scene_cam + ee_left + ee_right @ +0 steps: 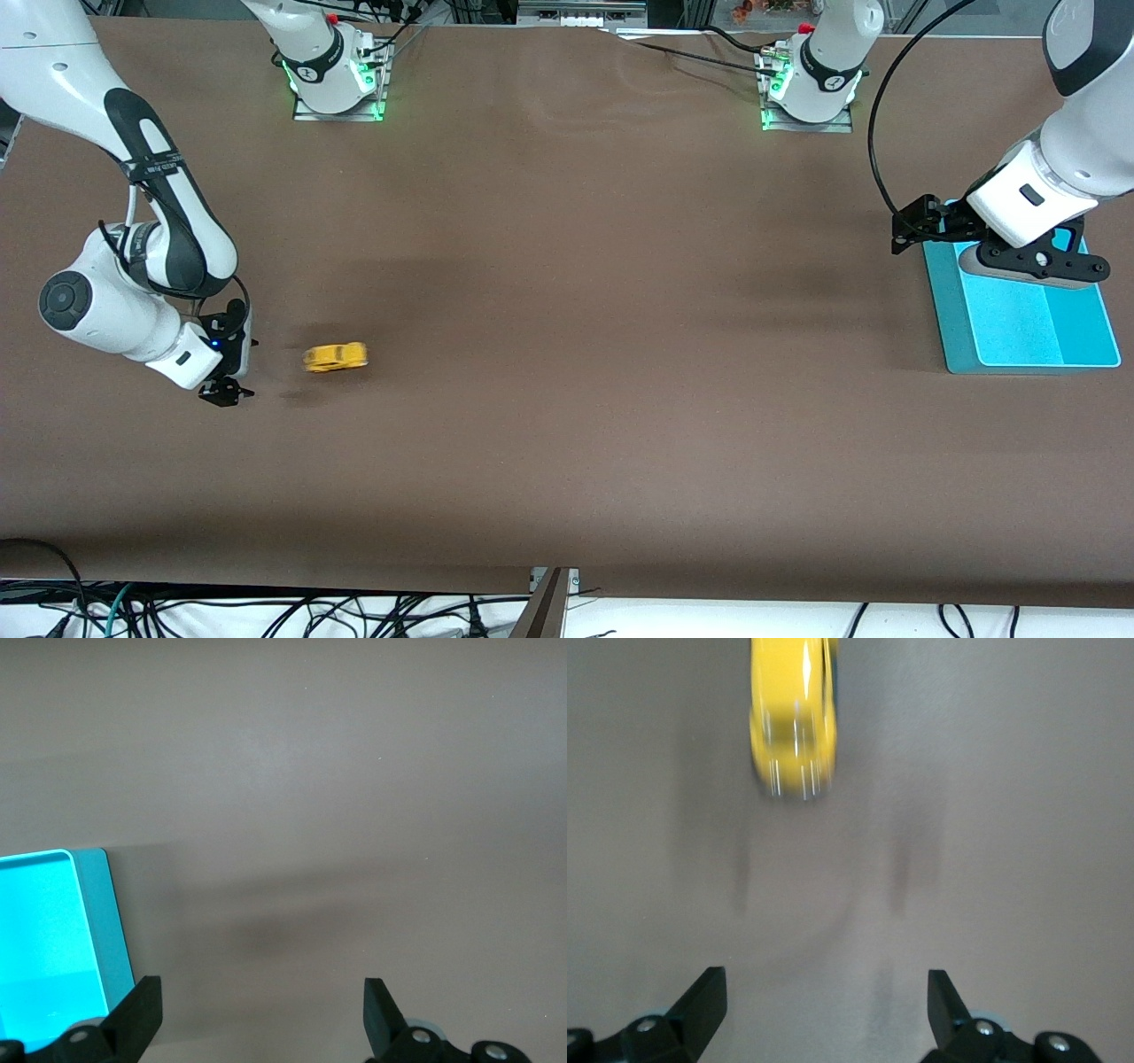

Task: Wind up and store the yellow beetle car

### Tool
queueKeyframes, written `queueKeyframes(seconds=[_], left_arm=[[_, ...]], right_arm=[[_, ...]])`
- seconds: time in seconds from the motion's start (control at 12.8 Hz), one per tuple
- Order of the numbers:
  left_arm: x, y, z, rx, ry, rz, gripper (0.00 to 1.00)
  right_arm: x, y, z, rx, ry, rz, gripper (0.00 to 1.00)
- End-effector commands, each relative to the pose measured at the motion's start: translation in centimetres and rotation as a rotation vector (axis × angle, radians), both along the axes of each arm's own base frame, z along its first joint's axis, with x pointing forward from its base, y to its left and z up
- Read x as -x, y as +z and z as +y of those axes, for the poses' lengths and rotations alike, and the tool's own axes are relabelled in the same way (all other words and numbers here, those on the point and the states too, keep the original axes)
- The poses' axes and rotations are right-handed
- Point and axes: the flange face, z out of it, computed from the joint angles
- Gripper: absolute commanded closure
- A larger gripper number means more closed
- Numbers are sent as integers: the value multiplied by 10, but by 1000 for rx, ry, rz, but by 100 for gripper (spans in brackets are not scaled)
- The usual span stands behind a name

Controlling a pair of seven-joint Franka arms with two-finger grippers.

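Note:
The yellow beetle car (336, 356) sits on the brown table at the right arm's end, blurred as if rolling. In the right wrist view the car (792, 718) lies ahead of the fingertips, apart from them. My right gripper (227, 391) is open and empty, low over the table beside the car, on the side away from the table's middle; it also shows in the right wrist view (826, 1005). My left gripper (917, 226) is open and empty over the edge of the cyan tray (957, 328); it also shows in the left wrist view (263, 1010).
The cyan tray (97, 912) lies at the left arm's end of the table. The two arm bases (335, 71) (811, 89) stand along the table edge farthest from the front camera. Cables hang below the nearest edge.

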Motion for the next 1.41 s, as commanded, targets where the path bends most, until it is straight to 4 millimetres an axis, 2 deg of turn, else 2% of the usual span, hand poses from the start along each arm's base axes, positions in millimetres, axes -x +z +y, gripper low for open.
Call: queueKeyframes(seconds=[0.0,0.16,0.47,0.7,0.94,1.09,1.33], left_arm=[[-1,5,0,6,2,7,0],[-1,5,0,6,2,7,0],[-1,5,0,6,2,7,0],[-1,5,0,6,2,7,0],[-1,5,0,6,2,7,0],[-1,5,0,6,4,7,0],[-1,5,0,8,2,8,0]], right_arm=[[-4,22,6,3,-20,14,0],[-4,48,10,15,-31,3,0],[6,120,17,45,-105,4,0],[22,168,24,48,-169,36,0],[33,203,22,70,-211,41,0],[35,211,22,72,-221,51,0],[43,234,29,85,-344,38,0]])
